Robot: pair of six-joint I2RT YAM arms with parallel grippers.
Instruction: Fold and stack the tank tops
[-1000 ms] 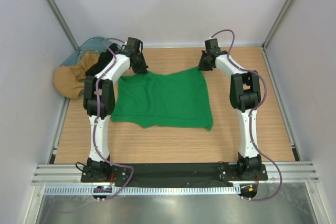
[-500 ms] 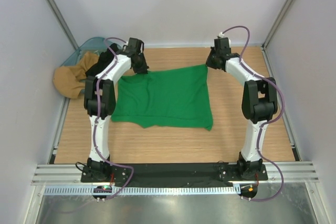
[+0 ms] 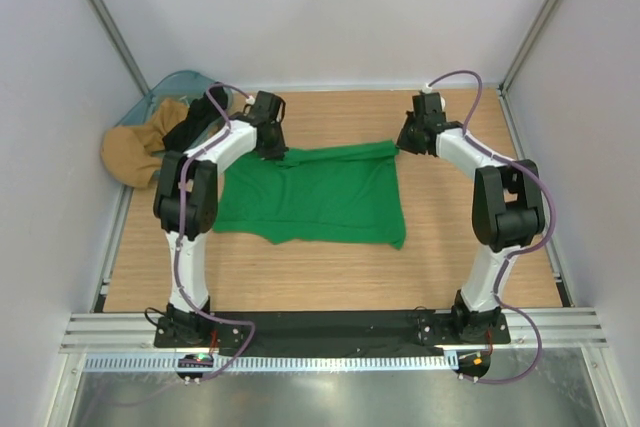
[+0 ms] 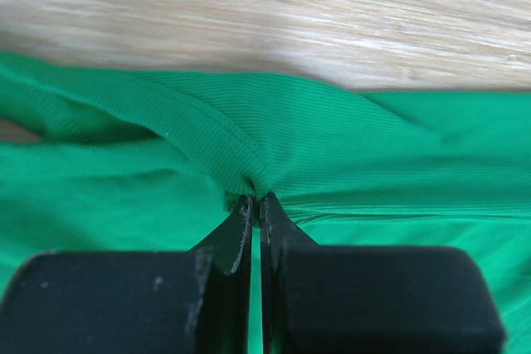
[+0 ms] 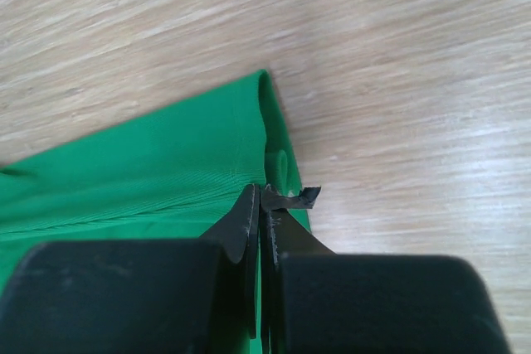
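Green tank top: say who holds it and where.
The left gripper pinches the green tank top at its far left edge; the right gripper, its far right corner.

Bright, even light, faint shadows; overhead view sharp, wrist views softly blurred toward their edges.

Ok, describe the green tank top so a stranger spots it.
On the wooden table, between the left arm and right arm, the green tank top lies spread across the middle. Unlike the tan and black heap at the far left corner, it is bright green.
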